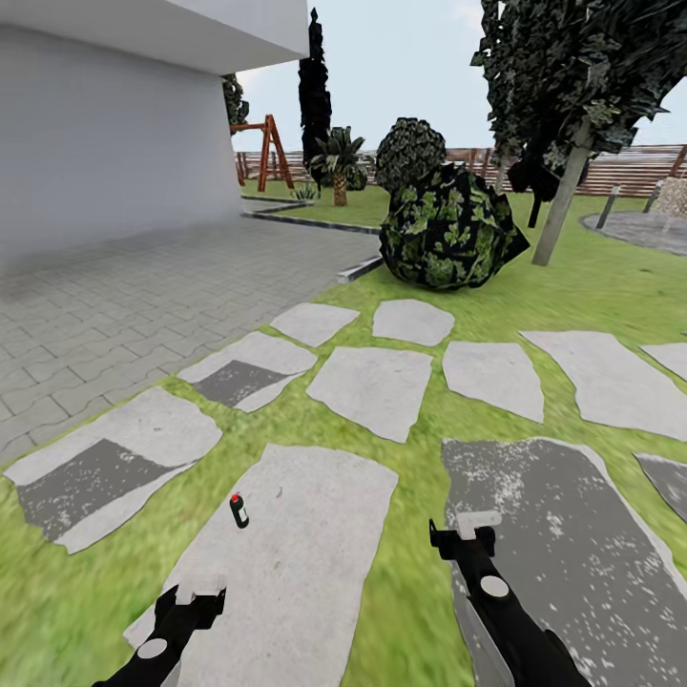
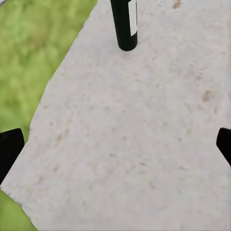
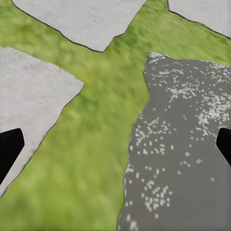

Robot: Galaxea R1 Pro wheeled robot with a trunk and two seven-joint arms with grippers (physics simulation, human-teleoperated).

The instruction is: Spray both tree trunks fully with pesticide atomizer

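The pesticide atomizer [image 1: 239, 511], a small black bottle with a red cap and white label, stands upright on a pale stone slab [image 1: 286, 553] in the lawn. My left gripper [image 1: 200, 587] is open, a short way behind and left of it. In the left wrist view the bottle's black body [image 2: 126, 24] stands ahead of the open left gripper [image 2: 115, 149]. My right gripper [image 1: 475, 523] is open over a dark grey slab [image 1: 563, 553] speckled white, and the right wrist view shows the gripper [image 3: 115, 149] empty. A tree with a pale trunk [image 1: 563, 196] rises at the far right.
A big dark green bush [image 1: 447, 229] sits mid-lawn beyond several stepping stones [image 1: 372, 386]. The grey house wall [image 1: 105, 143] and paved patio [image 1: 143, 296] lie to the left. A wooden swing frame [image 1: 262, 143], a palm [image 1: 339, 162] and the slat fence [image 1: 620, 172] stand at the back.
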